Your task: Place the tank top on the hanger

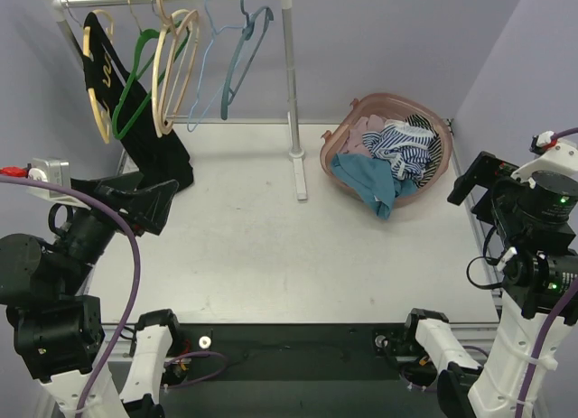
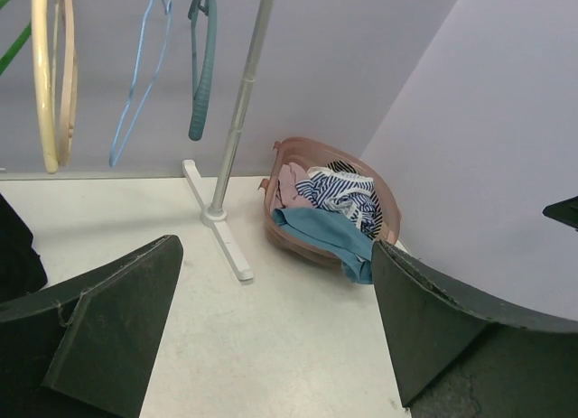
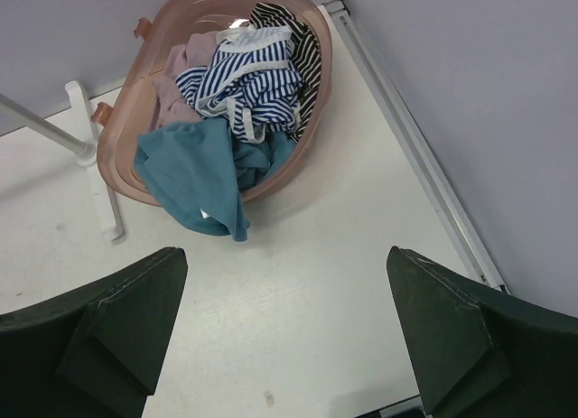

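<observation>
- The tank top (image 1: 371, 180) is lying in the pink basket (image 1: 383, 99) at the far right of the table (image 1: 253, 255) – its teal cloth is spilling over the basket's near rim, and one corner is hanging down toward the tabletop.
- A navy-and-white striped cloth (image 1: 408, 148) is sitting bunched just behind it in the same basket, and a pale pink cloth (image 1: 365, 129) is lying beside that one.
- The hanger (image 1: 245, 61) is hanging bare from the rail of the white rack (image 1: 291, 75) at the far left, the last one along before the upright pole.
- Next to it on the rail a light-blue hanger (image 1: 206, 68), cream hangers (image 1: 172, 66) and a green hanger (image 1: 135, 75) are hanging, and a black garment (image 1: 137, 120) is draping down at the end.
- I am holding my left gripper (image 2: 274, 248) above the left part of the table with its fingers spread wide, gripping nothing – it is facing the rack and the basket.
- I am holding my right gripper (image 3: 284, 254) at the right edge, well apart from the basket, its fingers likewise spread and gripping nothing, with the tank top lying in view between them.
</observation>
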`<state>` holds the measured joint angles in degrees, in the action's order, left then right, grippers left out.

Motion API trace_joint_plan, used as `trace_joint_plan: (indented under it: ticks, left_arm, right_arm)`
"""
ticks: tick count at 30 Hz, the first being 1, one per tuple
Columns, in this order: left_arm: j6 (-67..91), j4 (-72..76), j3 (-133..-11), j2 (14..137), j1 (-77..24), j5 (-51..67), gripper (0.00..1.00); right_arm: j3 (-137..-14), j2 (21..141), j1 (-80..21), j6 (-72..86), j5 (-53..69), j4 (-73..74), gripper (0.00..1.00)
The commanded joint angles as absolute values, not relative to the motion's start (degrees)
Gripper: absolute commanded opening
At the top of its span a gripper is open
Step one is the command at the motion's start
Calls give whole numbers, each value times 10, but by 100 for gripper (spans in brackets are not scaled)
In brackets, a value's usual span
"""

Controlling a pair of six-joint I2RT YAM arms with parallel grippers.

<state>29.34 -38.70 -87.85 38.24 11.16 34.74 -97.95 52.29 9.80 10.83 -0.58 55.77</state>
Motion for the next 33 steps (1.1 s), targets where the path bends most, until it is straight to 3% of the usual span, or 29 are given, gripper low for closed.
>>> trace_joint_plan:
  ticks: [1, 7, 11, 19, 24, 33]
  left_arm:
    - [288, -396, -883, 377, 108, 333, 97]
    - [286, -400, -861, 367, 106, 331, 97]
    - [282, -400, -834, 360, 104, 332, 97]
    - [278, -394, -738, 322, 99, 330, 97]
    - [284, -391, -670, 292, 98, 331, 97]
    - [285, -389, -578, 261, 98, 330, 97]
  right_arm:
    - [-981, 540, 103, 105, 39, 517, 100]
    - [-945, 539, 103, -44, 244, 465, 100]
    - [-921, 550, 103, -55, 342, 443, 100]
    - [-876, 637, 103, -51, 406, 407, 100]
    - [-866, 705, 57, -90, 381, 401, 99]
    - [-868, 844, -42, -109, 195, 396, 91]
